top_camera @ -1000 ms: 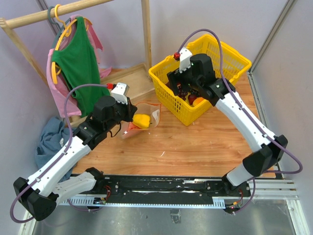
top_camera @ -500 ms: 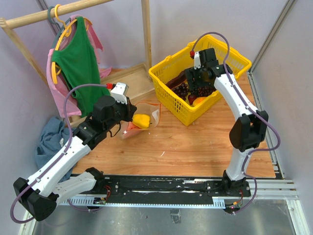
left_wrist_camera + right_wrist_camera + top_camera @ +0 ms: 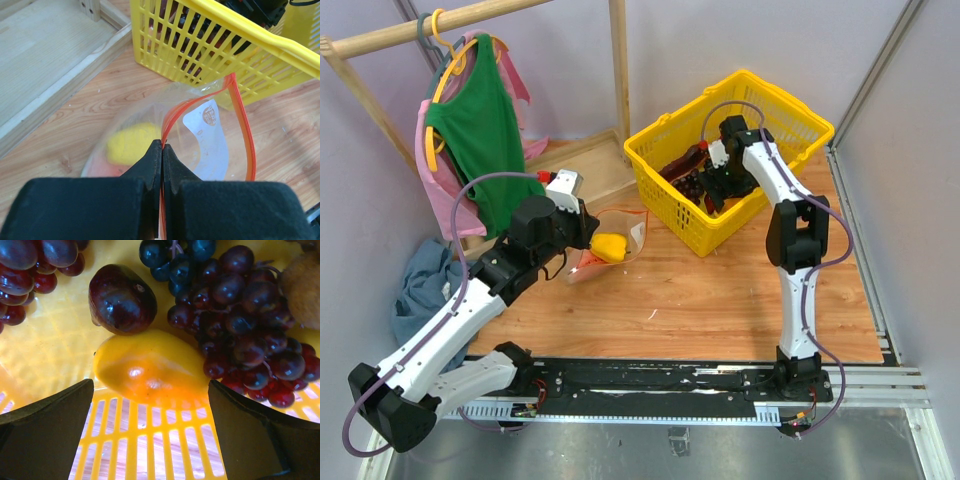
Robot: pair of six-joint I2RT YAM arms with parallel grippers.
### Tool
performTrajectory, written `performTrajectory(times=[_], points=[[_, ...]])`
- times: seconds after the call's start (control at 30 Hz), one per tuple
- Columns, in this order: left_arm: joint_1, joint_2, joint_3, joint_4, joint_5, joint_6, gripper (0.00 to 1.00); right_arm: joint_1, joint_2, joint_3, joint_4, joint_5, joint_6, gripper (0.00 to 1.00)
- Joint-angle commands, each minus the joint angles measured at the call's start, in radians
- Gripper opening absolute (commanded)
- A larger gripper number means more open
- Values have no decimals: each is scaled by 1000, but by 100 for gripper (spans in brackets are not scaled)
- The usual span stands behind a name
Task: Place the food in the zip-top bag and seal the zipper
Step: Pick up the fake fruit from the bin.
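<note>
**Left gripper** [image 3: 162,146]: fingers pressed together, pinching the zipper [image 3: 242,114] of the zip-top bag [image 3: 150,107] at one end of the mouth. From that pinch point the red-orange strip runs away toward the yellow basket [image 3: 280,42]. It reverses just short of the basket wall and returns on the other side. The mouth therefore stands open as a narrow loop, with its long axis pointing at the basket.

**White label** [image 3: 207,140]: located on the bag wall inside the loop. It carries one small round brown mark. No writing is legible.

**Yellow bell pepper** [image 3: 131,143]: inside the bag, on the side of the pinched strip away from the label. A reddish patch shows through the plastic nearer the gripper, and its identity cannot be determined.

**Bag position**: on the table [image 3: 280,130], just beside the basket's near-left wall.

**Right gripper** [image 3: 151,390]: inside the basket, fingers spread wide. An orange-yellow toy fruit [image 3: 150,365] lies crosswise between them on the basket floor.

**Dark purple grape bunch** [image 3: 240,325]: in the basket, touching the far right side of the orange-yellow fruit. A dark red round fruit [image 3: 122,299] sits at that fruit's far left.
</note>
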Motion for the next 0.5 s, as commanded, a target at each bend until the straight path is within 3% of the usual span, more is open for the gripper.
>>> performTrajectory(times=[0.0, 0.47], points=[[16, -2, -5, 34, 17, 9, 0, -8, 54, 64, -115, 0, -73, 98], [25, 7, -6, 36, 25, 12, 0, 0, 176, 84, -191, -40, -64, 99]])
